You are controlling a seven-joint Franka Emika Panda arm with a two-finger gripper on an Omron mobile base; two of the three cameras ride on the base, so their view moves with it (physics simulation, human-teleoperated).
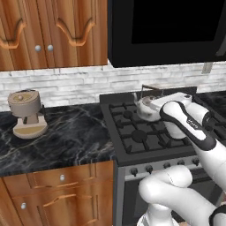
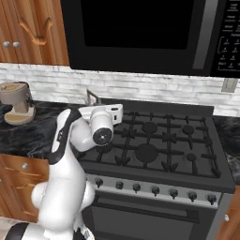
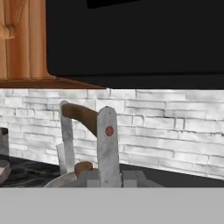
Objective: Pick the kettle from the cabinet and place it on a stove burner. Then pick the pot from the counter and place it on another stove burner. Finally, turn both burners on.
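The silvery kettle [image 1: 145, 107] is at the back left part of the black stove, over the grate near a burner [image 1: 128, 114]. I cannot tell whether it rests on the grate. My gripper [image 3: 111, 177] is shut on the near upright of its tall brown-topped handle [image 3: 81, 114]. In the right base view only the handle [image 2: 92, 97] shows, because my arm hides the body. More burners [image 2: 146, 152] lie free in the middle and on the right. The cabinet [image 1: 53, 31] hangs at the upper left with its doors closed. The pot is out of view.
A beige coffee machine [image 1: 27, 112] stands on the black marble counter [image 1: 70, 137] left of the stove. A black microwave [image 1: 167, 26] hangs low over the stove. Black knobs [image 2: 154, 191] line the stove's front. Wooden drawers [image 1: 57, 194] sit under the counter.
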